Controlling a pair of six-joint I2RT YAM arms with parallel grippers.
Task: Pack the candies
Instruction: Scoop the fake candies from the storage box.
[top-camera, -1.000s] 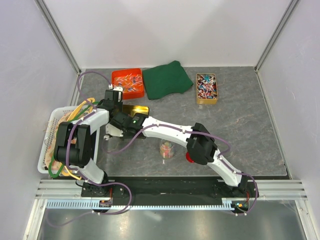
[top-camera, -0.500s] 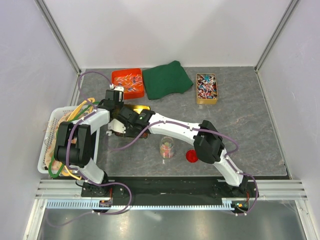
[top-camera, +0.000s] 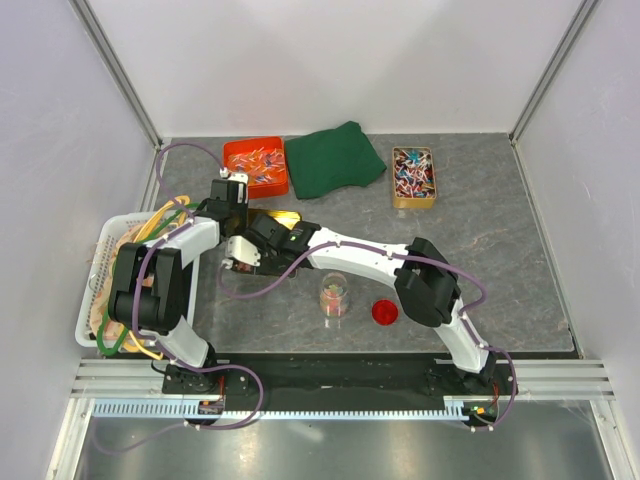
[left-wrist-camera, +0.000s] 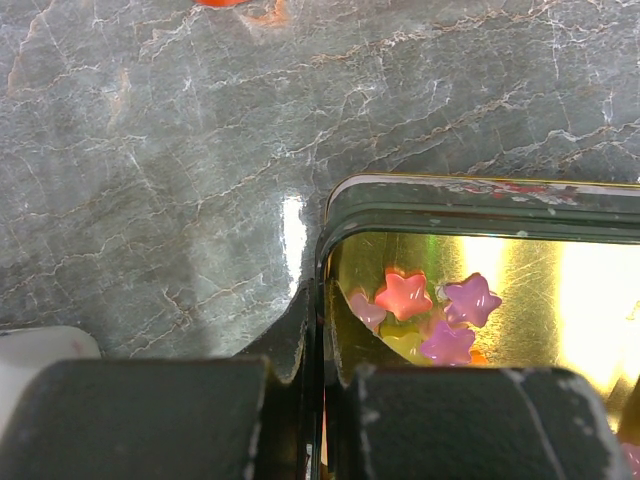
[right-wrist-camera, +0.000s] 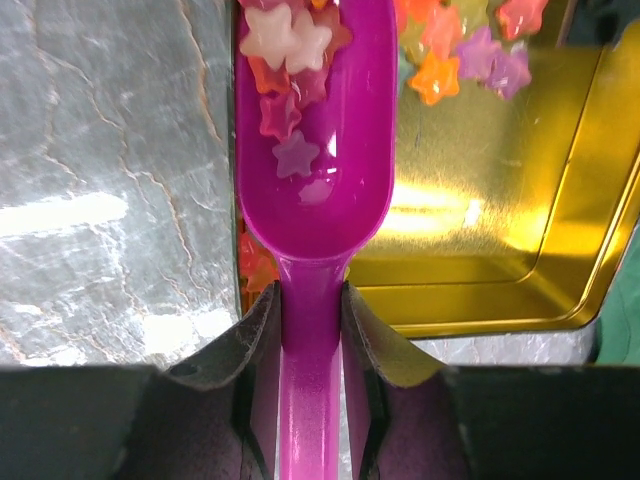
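Observation:
The candies (left-wrist-camera: 430, 312) are small star-shaped gummies in pink, purple, orange and yellow, heaped in a corner of a gold tin (left-wrist-camera: 560, 262). My left gripper (left-wrist-camera: 322, 312) is shut on the tin's side wall, seen at the tin's left end (top-camera: 232, 204) from above. My right gripper (right-wrist-camera: 310, 300) is shut on the handle of a magenta scoop (right-wrist-camera: 330, 190). The scoop's bowl carries several candies (right-wrist-camera: 288, 95) and lies over the tin's edge (right-wrist-camera: 470, 300). More candies (right-wrist-camera: 470, 45) lie in the tin beyond. A clear jar (top-camera: 334, 297) holding some candies stands in front.
A red lid (top-camera: 384, 312) lies right of the jar. At the back stand an orange tray of slim wrapped sweets (top-camera: 255, 165), a folded green cloth (top-camera: 335, 158) and a wooden box of twist-wrapped sweets (top-camera: 413, 177). A white basket (top-camera: 95, 300) sits at the left edge.
My right arm's wrist has shifted right over the tin, and its elbow has swung right, uncovering the red lid. The left arm has stayed put.

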